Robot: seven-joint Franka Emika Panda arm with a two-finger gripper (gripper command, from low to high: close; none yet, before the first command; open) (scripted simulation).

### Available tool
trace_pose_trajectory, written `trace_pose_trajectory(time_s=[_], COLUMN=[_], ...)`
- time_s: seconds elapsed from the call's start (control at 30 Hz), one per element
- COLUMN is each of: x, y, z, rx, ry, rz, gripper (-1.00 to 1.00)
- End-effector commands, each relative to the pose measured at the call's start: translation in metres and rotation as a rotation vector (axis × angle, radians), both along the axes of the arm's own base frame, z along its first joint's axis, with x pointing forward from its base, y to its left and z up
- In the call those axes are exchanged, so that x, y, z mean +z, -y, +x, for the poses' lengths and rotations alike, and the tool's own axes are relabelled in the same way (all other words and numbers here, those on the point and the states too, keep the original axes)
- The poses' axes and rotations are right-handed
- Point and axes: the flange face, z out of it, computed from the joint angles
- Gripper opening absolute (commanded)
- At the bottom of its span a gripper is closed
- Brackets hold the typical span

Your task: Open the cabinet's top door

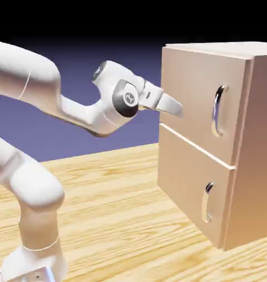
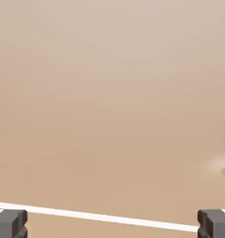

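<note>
Fingers [image 1: 179, 108] spread wide, holding nothing, close before the top door [image 1: 196, 91] of the cabinet [image 1: 257, 154]. Best to slide right toward the handle [image 1: 218, 110], straddle it squarely, then close.

Both views are rendered, sharp and free of blur. Even, soft light falls on the cabinet [image 1: 202, 137]; its side face sits darker. The backdrop fades to black at the top. The handle [image 1: 218, 110] shows glare.

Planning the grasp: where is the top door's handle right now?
In the exterior view, the top door's handle sits near that door's right edge, right of the open gripper, apart from it.
</note>
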Motion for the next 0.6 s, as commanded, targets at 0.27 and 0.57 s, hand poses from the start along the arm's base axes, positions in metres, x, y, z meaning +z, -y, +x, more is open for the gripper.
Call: trace_pose_trajectory(time_s=[0.27,0.57], x=[0.01,0.008], y=[0.013,0.036], z=[-0.007,-0.007], rx=[-0.01,-0.02], ry=[0.112,0.23], rz=[0.003,0.021], gripper=[0.0,0.0])
